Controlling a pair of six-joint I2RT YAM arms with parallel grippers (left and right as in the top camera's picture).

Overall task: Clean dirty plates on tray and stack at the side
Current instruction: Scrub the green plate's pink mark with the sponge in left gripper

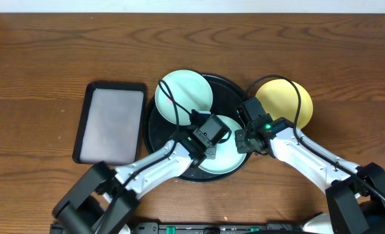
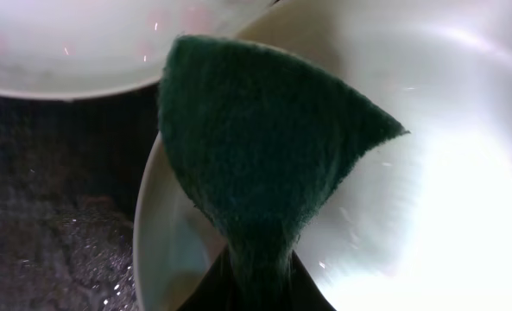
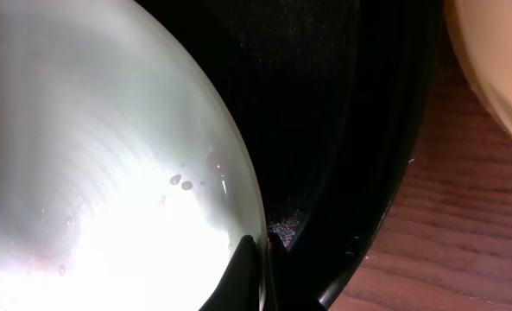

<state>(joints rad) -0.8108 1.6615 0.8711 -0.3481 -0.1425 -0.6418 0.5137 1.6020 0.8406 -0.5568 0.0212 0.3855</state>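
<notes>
Green scouring pad (image 2: 264, 147), clamped in the left gripper (image 2: 256, 285), hangs over the near mint plate (image 2: 428, 173) on the tray (image 1: 234, 84); the right gripper (image 3: 254, 259) pinches that plate's rim. Scrubbing step, I judge: next, wipe its reddish specks (image 3: 186, 181).

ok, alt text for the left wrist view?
A dark green scouring pad, pinched in the left tool at the bottom edge, covers part of a pale plate. A second plate shows top left, the wet black tray lower left.
</notes>
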